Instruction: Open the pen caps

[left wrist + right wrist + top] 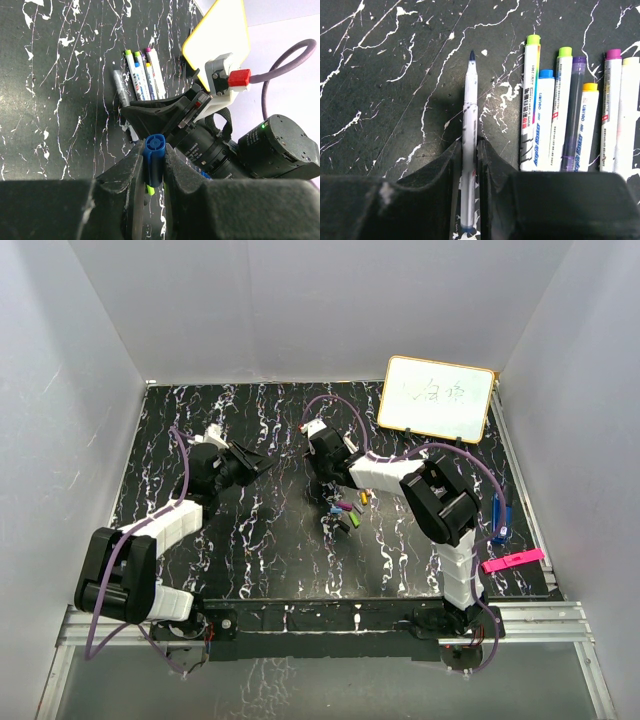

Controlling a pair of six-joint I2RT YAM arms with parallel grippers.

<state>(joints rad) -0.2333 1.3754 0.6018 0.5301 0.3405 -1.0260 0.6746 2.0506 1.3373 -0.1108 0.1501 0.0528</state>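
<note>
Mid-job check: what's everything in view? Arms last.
uncapped pen: one, white with dark tip, in the right pincer
blue cap: one, blue, in the left pincer
other pens: seven, mostly white, mixed coloured ends, side by side beside the uncapped pen
whiteboard: one, yellow-framed, far right corner
blue object: one, blue, right edge
pink strip: one, pink, right edge, nearer the bases
table: one, black with white veins, underneath
left pincer: one, black, shut on the blue cap
right pincer: one, black, slightly open around the uncapped pen

Black white-veined table [250,560]. Whiteboard [436,398] propped far right. Pens [348,512] clustered nearer and left of whiteboard. Blue object [497,515] and pink strip [513,562] nearer than whiteboard.
</note>
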